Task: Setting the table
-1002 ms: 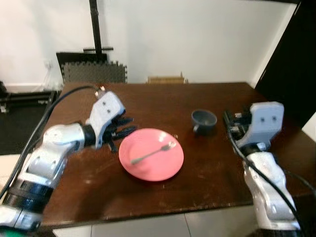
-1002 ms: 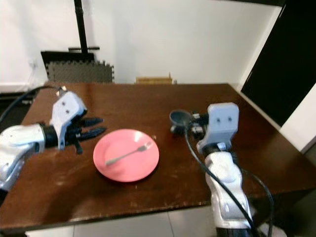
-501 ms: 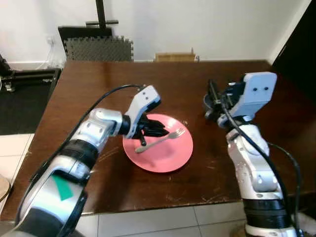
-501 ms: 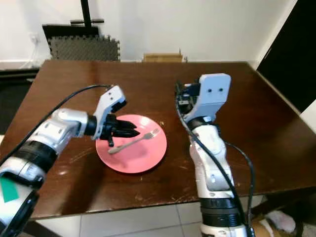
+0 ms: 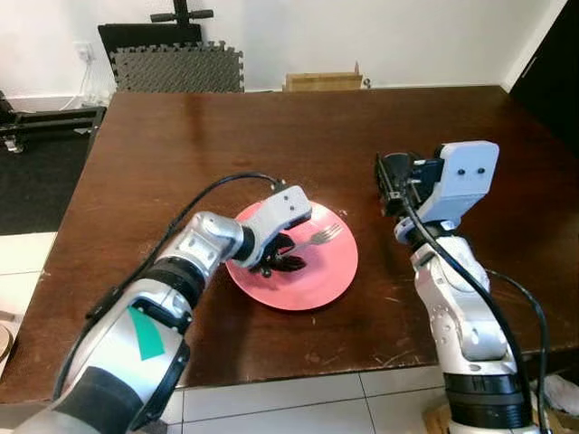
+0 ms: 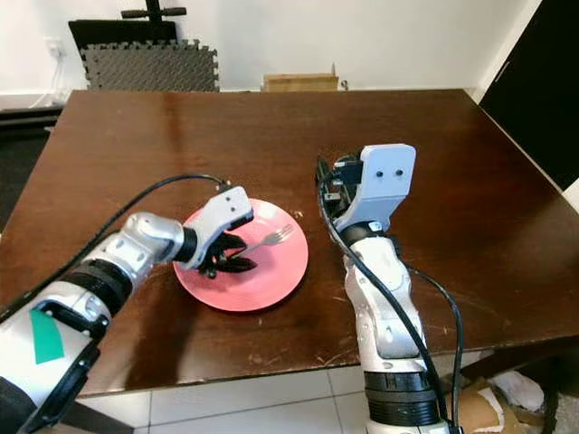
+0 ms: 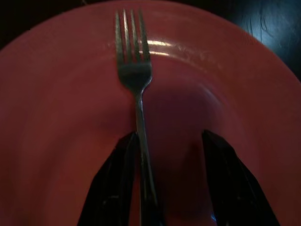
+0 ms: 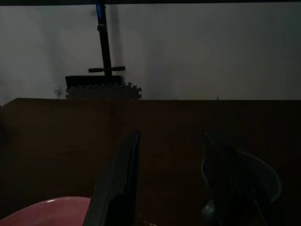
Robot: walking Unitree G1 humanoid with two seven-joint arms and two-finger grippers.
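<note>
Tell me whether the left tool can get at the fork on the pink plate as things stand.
Probably yes. The left tool is open and low over the pink plate, and the fork handle lies against one finger with nothing covering it.

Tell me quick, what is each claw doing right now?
Left gripper: open, fingers down on the pink plate astride the fork handle.
Right gripper: open, holding nothing, raised beside the cup.
</note>
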